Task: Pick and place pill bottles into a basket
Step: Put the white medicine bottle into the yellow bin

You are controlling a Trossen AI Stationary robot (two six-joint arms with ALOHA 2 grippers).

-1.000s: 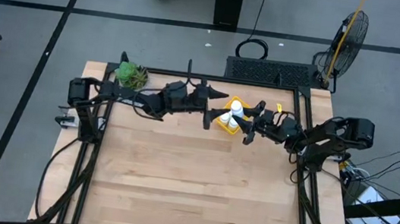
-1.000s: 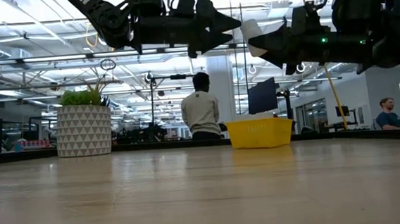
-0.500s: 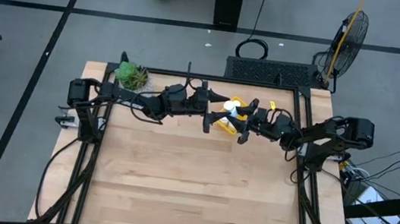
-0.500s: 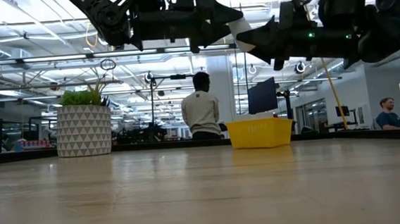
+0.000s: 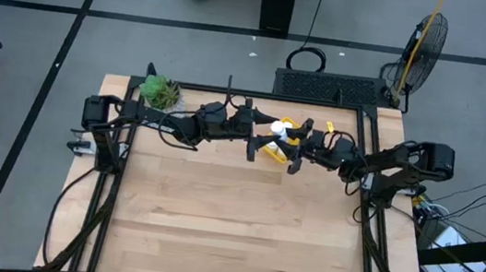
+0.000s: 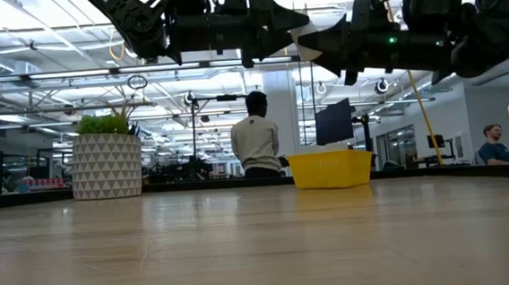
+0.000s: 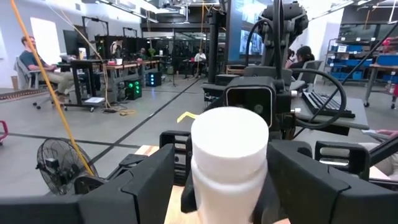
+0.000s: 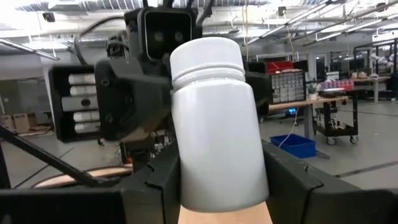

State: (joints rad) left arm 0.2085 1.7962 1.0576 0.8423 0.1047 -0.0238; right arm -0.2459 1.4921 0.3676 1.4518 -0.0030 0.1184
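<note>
One white pill bottle (image 5: 276, 128) stands upright in the air, cap up, high over the yellow basket (image 6: 331, 169), which sits on the table at the far middle (image 5: 280, 154). My right gripper (image 5: 288, 143) comes from the right and is shut on the bottle (image 8: 217, 124). My left gripper (image 5: 262, 136) faces it from the left, open. Its two fingers (image 7: 146, 186) stand on either side of the same bottle (image 7: 229, 155); I cannot tell whether they touch it. Other bottles are hidden under the grippers. My right gripper pinches the bottle's body by its two sides (image 8: 186, 177) between its two fingers, low on the body, below the cap. The fingers come level from the table's right. The bottle stands nearly upright, cap up, lifted clear above the basket.
A white patterned pot with a green plant (image 5: 160, 91) stands at the table's far left corner (image 6: 107, 166). The wooden table top (image 5: 232, 228) lies bare toward the near edge. People sit in the room beyond the table (image 6: 256, 138).
My right gripper has carried the bottle toward the table's left and slightly up, into the gap between my left gripper's open fingers. The bottle stays lifted clear over the basket.
</note>
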